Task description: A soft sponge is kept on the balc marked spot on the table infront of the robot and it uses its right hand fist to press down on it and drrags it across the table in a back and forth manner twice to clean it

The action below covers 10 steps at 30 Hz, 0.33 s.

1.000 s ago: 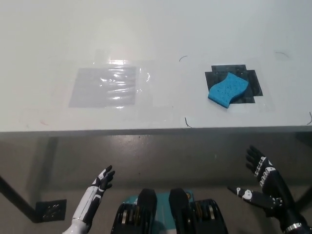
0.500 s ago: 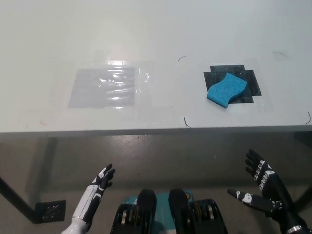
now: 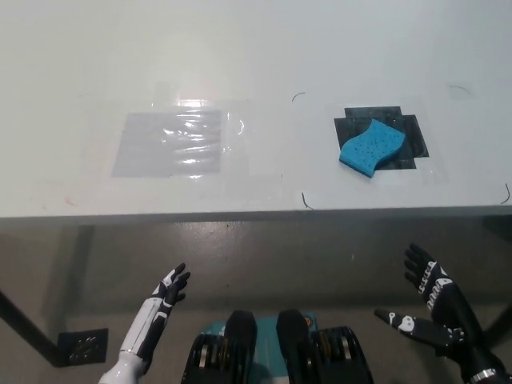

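Spanning the view, the white bench (image 3: 240, 48) carries a black marked patch (image 3: 381, 136) that fixes where the blue sponge (image 3: 372, 147) sits. Below its edge, the right hand (image 3: 430, 308) and left hand (image 3: 164, 300) hang spread wide, holding nothing.

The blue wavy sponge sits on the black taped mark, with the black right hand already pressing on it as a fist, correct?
Not quite. The blue wavy sponge does sit on the black taped mark, but the head view shows the black right hand open, below the table edge, not touching it.

A robot test lab: a bare white table (image 3: 240, 48) carrying a taped black mark (image 3: 408, 128) and a clear plastic patch (image 3: 172, 144).
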### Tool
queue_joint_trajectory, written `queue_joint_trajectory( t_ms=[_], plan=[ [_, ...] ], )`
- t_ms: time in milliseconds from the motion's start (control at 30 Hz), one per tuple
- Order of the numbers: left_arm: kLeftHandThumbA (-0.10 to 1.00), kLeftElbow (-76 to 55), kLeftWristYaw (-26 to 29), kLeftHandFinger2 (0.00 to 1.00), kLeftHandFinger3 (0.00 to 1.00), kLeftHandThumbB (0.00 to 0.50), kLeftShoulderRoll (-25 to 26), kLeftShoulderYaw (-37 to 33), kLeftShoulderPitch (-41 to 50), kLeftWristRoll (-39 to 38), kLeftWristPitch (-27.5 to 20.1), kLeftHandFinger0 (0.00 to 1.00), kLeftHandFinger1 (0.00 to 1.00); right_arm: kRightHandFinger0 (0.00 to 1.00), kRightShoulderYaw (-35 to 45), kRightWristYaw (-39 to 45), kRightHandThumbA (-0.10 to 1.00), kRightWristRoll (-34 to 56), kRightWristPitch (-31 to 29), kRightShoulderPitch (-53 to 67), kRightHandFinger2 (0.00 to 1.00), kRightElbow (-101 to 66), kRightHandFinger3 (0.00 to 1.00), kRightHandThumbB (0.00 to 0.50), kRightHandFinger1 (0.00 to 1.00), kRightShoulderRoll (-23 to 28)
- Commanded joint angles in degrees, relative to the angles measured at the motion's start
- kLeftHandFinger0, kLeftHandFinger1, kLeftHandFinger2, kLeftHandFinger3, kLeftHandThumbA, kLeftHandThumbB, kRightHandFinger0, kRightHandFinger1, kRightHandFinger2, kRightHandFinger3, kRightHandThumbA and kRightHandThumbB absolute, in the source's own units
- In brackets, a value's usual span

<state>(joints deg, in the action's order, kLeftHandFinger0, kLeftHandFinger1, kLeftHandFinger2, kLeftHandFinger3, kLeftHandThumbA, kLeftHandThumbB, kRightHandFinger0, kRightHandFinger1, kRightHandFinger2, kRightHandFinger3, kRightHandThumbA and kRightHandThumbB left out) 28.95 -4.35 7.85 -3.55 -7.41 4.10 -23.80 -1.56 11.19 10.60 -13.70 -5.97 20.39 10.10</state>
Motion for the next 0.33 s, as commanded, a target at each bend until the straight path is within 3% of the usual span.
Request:
queue_joint_trajectory(
  t_ms=[0,300],
  plan=[
    [1.00,-1.8,-0.3,1.00,1.00,0.453,0.1,0.4,-1.5,-0.7,0.1,1.00,1.00,1.00,0.4,0.2,1.00,-1.4,-2.7,-1.6,1.00,-1.3,1.00,0.083,1.00,0.1],
    [1.00,-2.0,0.6,1.00,1.00,0.433,-0.3,1.4,-2.5,-1.1,0.3,1.00,1.00,1.00,0.7,0.4,1.00,-2.2,-4.0,-3.3,1.00,-0.3,1.00,0.063,1.00,0.2]
  ],
)
